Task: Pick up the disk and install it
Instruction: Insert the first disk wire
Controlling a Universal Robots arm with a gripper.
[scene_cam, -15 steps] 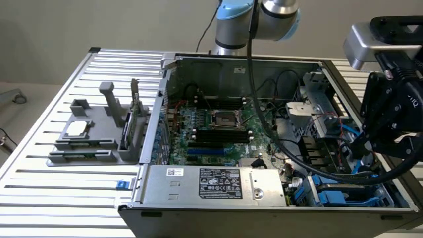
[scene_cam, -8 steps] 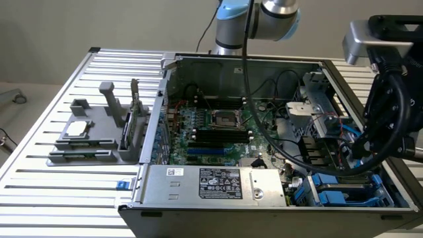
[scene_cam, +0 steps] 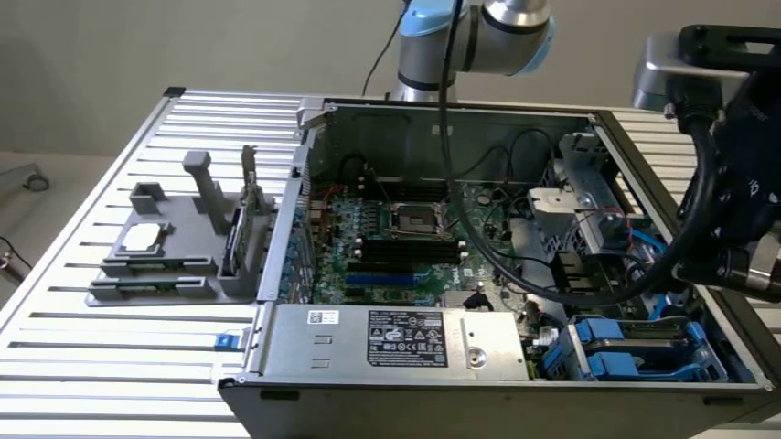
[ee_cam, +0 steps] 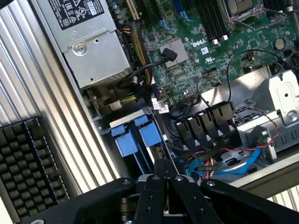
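Table (scene_cam: 73,366): slatted aluminium.
Computer case (scene_cam: 488,395): lying open on the table.
Motherboard (scene_cam: 366,240): green, inside the case — black cable (scene_cam: 488,249) looping over it.
Power supply (scene_cam: 390,338): silver, labelled, along the case's near wall.
Grey holder (scene_cam: 171,265): beside the case, small silver chip (scene_cam: 143,238) on it.

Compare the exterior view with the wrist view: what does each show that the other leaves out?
Exterior view adds: the grey parts fixture at the exterior view's left, and the arm's blue-capped joint behind the open case. Wrist view adds: the shut gripper above the drive corner, and a black ribbed mat beside the case. Both share: the labelled power supply, the motherboard and the blue drive bay.
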